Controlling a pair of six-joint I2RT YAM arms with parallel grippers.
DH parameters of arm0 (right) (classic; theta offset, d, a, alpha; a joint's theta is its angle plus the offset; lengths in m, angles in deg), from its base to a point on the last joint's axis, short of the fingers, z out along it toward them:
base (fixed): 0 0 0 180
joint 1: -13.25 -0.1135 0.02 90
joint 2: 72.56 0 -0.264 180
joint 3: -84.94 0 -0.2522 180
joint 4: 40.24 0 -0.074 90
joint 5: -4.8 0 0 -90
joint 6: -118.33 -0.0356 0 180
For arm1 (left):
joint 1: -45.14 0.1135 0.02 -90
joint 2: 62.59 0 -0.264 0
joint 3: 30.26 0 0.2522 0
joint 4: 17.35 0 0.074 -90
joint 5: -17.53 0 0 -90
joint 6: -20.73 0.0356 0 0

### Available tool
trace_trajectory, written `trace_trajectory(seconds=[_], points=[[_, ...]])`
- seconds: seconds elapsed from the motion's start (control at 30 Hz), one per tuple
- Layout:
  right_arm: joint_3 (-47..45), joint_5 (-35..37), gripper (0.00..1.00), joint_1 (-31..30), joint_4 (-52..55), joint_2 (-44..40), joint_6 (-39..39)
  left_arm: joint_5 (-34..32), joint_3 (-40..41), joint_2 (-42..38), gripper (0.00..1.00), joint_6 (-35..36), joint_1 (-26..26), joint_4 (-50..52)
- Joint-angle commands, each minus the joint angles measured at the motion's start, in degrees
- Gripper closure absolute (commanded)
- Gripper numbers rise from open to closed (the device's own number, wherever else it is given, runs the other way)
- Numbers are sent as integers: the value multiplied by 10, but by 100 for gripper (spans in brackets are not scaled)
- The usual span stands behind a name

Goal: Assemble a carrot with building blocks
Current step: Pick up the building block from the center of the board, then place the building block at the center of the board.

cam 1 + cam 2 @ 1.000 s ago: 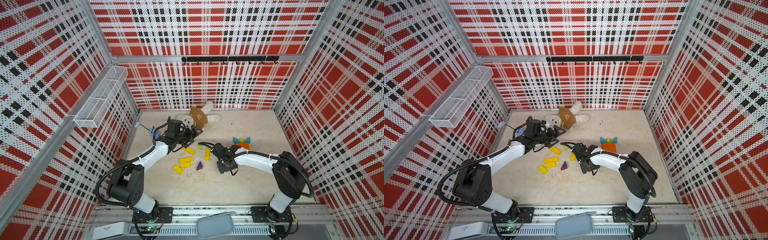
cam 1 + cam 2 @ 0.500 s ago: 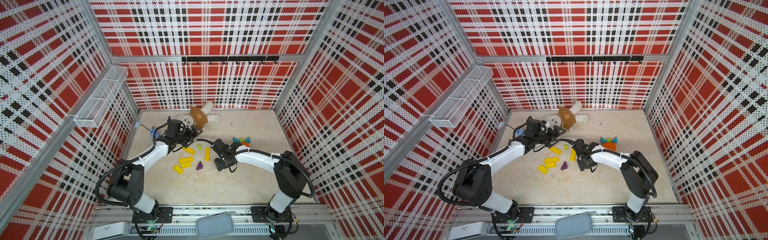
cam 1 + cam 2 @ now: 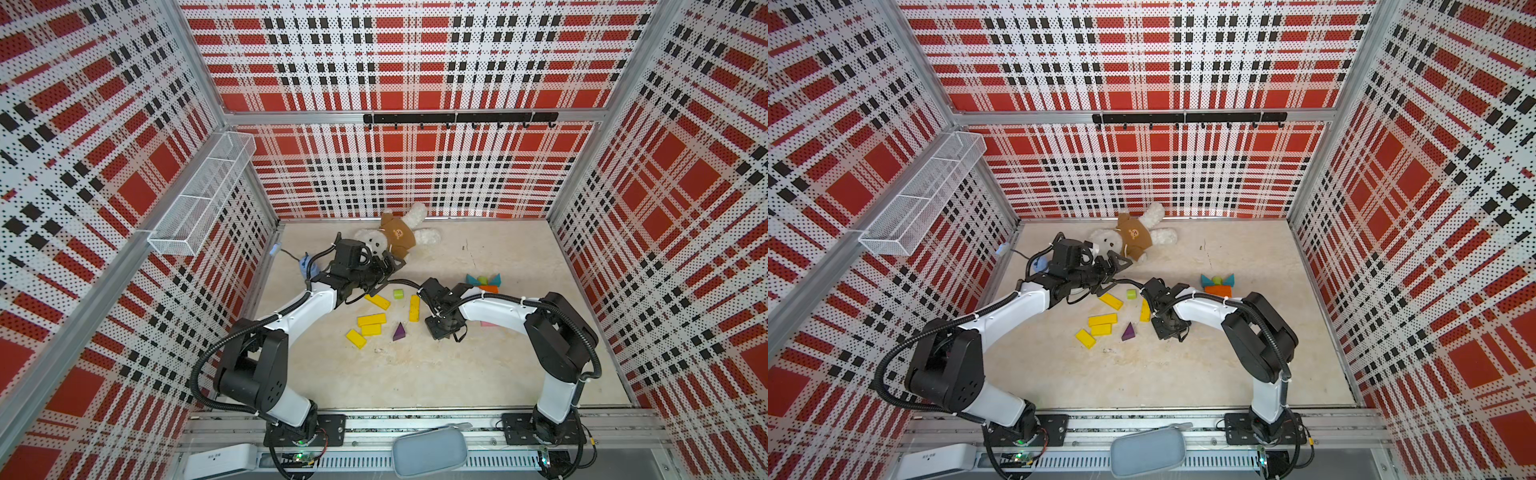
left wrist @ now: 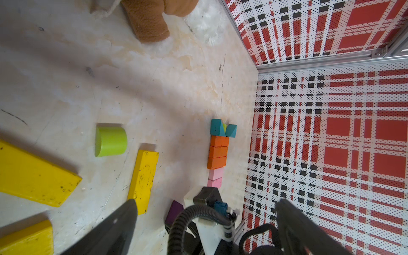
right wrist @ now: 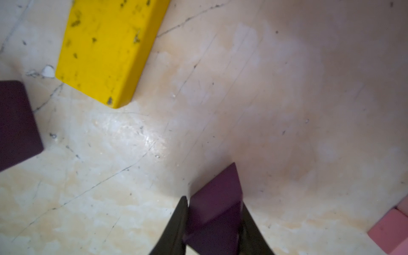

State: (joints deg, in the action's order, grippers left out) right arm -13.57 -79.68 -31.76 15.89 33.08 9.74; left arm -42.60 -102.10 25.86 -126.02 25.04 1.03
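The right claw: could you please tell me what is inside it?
A purple triangular block is clamped in the right claw. The fingers cover part of its sides, and its near end runs out of the wrist picture.

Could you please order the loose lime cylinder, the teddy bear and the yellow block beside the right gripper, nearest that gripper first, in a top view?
From the right gripper:
1. yellow block, close beside it
2. lime cylinder, beyond the block
3. teddy bear, by the back wall
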Motion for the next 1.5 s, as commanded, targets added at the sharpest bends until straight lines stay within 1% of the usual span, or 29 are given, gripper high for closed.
trace_trajectory(seconds=[0.0,0.1,0.3,0.5,0.57,0.67,0.87,0.97,1.07,1.27,1.47], points=[[-2,6,78,1,-11,-16,11,9,-3,-2,0,1,-3,-13],[5,18,79,8,-3,-26,21,11,-3,-5,0,1,-3,-14],[36,22,79,55,1,-38,58,11,-2,-5,1,0,-1,-17],[100,4,79,96,-9,-4,111,10,0,-3,1,-1,5,-19],[123,-23,79,106,-14,18,140,9,0,0,0,-1,7,-20],[147,-37,79,109,-28,44,184,13,0,2,0,-3,8,-21],[228,-45,79,114,-5,124,233,14,2,0,0,-3,8,-26],[257,-33,78,118,1,151,249,16,3,3,1,-5,9,-29],[282,-44,78,123,18,171,270,19,3,3,0,-7,10,-33],[290,-65,73,124,15,187,303,29,7,6,0,-19,12,-46],[302,-91,72,124,21,205,313,35,10,13,1,-27,13,-58]])
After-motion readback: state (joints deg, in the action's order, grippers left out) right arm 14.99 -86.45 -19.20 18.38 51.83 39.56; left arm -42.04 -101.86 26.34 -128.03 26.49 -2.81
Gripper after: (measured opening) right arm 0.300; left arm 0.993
